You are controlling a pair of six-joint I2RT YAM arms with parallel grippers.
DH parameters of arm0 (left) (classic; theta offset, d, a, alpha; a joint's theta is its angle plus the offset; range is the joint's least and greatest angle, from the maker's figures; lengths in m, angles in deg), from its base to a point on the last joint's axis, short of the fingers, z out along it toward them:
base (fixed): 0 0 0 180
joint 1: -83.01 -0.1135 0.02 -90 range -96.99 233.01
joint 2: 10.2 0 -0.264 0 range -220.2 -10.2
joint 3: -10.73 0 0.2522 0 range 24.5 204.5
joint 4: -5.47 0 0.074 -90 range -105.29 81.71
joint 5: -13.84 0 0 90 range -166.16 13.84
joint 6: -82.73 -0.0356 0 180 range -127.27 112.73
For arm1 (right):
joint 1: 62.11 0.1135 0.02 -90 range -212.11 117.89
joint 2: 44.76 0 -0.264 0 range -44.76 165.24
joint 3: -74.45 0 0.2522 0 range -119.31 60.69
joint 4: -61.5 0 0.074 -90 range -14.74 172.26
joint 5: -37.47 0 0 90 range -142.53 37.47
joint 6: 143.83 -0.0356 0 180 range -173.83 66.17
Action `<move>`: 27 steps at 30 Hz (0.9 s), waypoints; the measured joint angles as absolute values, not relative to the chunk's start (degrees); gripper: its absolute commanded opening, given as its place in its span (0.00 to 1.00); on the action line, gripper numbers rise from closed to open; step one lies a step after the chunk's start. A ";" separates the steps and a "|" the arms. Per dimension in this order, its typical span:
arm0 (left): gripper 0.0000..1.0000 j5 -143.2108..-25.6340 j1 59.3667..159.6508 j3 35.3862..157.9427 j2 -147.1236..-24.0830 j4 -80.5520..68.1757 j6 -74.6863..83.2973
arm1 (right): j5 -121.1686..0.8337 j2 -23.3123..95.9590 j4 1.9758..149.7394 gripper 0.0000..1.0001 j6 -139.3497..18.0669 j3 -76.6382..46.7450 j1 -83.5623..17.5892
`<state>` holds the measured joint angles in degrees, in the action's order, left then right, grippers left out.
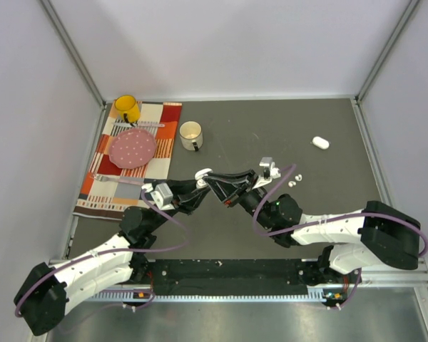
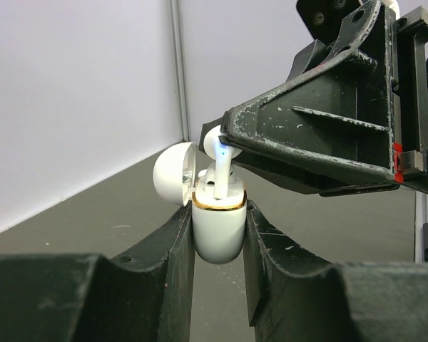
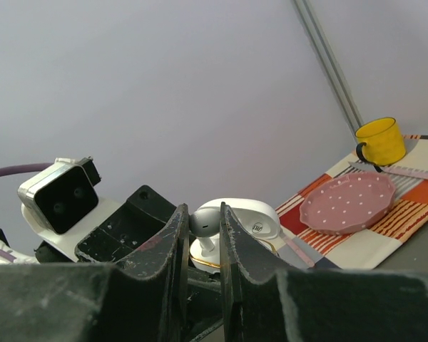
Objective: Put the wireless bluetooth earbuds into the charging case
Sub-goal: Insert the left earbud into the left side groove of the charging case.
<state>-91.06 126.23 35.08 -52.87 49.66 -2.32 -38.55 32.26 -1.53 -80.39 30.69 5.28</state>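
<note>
My left gripper [image 1: 198,179] is shut on the white charging case [image 2: 218,231], held upright above the table with its lid [image 2: 174,174] swung open. My right gripper [image 1: 215,184] meets it from the right and is shut on one white earbud [image 3: 208,221]. In the left wrist view that earbud [image 2: 220,165] stands stem-down in the case's gold-rimmed opening, its head pinched by the right fingers [image 2: 299,146]. In the right wrist view the case lid [image 3: 251,217] shows behind the earbud. Two more earbuds [image 1: 292,182] lie on the table to the right.
A second white case [image 1: 320,143] lies at the far right. A white mug [image 1: 191,135] stands mid-table. At the back left, a striped placemat [image 1: 107,187] carries a yellow cup [image 1: 127,108] and a pink dotted plate [image 1: 133,147]. Walls enclose the table.
</note>
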 measured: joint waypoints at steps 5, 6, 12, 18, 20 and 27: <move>0.00 -91.06 126.23 35.08 -52.85 49.71 -2.52 | -38.53 32.23 -1.44 0.00 -80.44 30.69 5.28; 0.00 -91.06 126.23 35.08 -52.85 49.71 -2.52 | -38.57 32.23 -1.44 0.00 -80.46 30.67 5.28; 0.00 -91.14 126.23 35.08 -52.87 49.81 -2.54 | -38.61 32.23 -1.40 0.00 -80.92 30.56 5.30; 0.00 -91.10 126.23 35.08 -52.87 50.27 -2.56 | -38.72 32.58 -1.42 0.00 -81.22 29.99 5.30; 0.00 -91.06 126.23 35.08 -53.00 50.51 -2.63 | -38.96 32.89 -1.38 0.00 -81.46 29.71 5.30; 0.00 -91.10 126.23 35.08 -53.62 50.95 -2.74 | -38.92 33.33 -1.36 0.00 -81.51 29.46 5.35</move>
<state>-91.10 126.23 35.08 -53.62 50.95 -2.74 -38.92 33.33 -1.36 -81.51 29.46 5.35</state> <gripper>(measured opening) 0.331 0.176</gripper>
